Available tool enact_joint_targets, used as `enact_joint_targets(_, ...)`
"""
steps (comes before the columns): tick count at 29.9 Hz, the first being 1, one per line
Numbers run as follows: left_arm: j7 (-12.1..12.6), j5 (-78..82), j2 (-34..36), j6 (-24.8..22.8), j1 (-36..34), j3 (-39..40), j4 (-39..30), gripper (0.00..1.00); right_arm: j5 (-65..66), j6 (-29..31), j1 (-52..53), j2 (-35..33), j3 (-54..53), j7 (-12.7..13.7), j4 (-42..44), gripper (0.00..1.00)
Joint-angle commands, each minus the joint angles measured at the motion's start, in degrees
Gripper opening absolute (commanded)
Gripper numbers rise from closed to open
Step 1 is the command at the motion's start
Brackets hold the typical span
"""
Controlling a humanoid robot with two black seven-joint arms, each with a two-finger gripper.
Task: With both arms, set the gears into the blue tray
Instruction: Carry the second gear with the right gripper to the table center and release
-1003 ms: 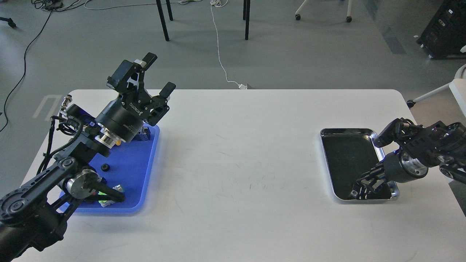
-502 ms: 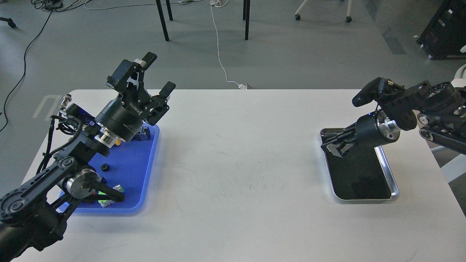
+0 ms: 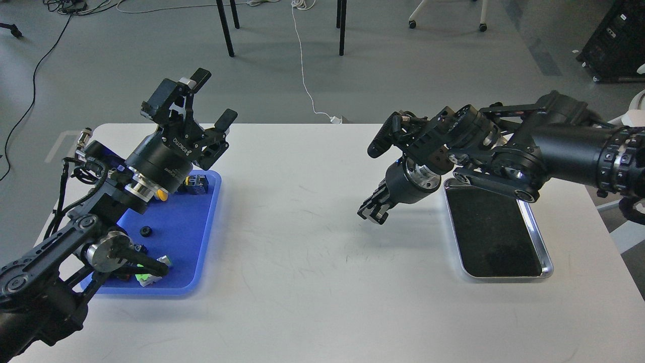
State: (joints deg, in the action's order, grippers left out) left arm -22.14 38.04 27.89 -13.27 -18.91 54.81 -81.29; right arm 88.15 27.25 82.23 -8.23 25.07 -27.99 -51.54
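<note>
The right gripper [image 3: 374,214] hung over bare table at frame centre-right, its fingers nearly together; whether it held a gear I could not tell. The blue tray [image 3: 204,242] lay far to its left, one gear [image 3: 145,232] already inside. The left gripper [image 3: 209,98], spread wide and empty, was much nearer the tray.

White lettering reading "ROBOTIQ" runs along the black cylindrical body of the left tool [image 3: 201,101], seen upside down and tilted from the head view; a second, smaller line of white print sits lower on the same body, near the silver wrist ring, too small to read; no other text, number or sign is legible anywhere else.
</note>
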Motion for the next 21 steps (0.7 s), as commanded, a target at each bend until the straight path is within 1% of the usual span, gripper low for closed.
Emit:
enact_joint_targets(1, 0.0, -0.07, 0.15, 0.0, 0.01, 0.13, 0.07, 0.98, -0.96, -0.35, -2.16, 3.83, 0.68, -0.01, 2.84, 0.17)
enact_joint_targets(6, 0.0, -0.07, 0.15, 0.0, 0.1, 0.13, 0.07, 0.98, -2.54, -4.13, -5.33, 8.23, 1.03, -0.01, 7.33, 0.17)
enact_joint_targets(13, 0.0, -0.07, 0.15, 0.0, 0.1, 0.13, 0.07, 0.98, -4.92, -7.12, -6.3, 8.23, 3.66, -0.01, 9.09, 0.19)
enact_joint_targets(17, 0.0, -0.07, 0.15, 0.0, 0.1, 0.13, -0.01, 0.98, -4.92, -7.74, -7.09, 8.23, 4.11, -0.01, 9.44, 0.21)
enact_joint_targets(19, 0.0, -0.07, 0.15, 0.0, 0.1, 0.13, -0.01, 0.98, -5.0, -7.74, -7.26, 8.23, 4.11, -0.01, 9.53, 0.23)
enact_joint_targets(21, 0.0, -0.07, 0.15, -0.09, 0.1, 0.13, 0.07, 0.98, -5.0, -7.74, -7.35, 8.23, 4.11, -0.01, 9.62, 0.32)
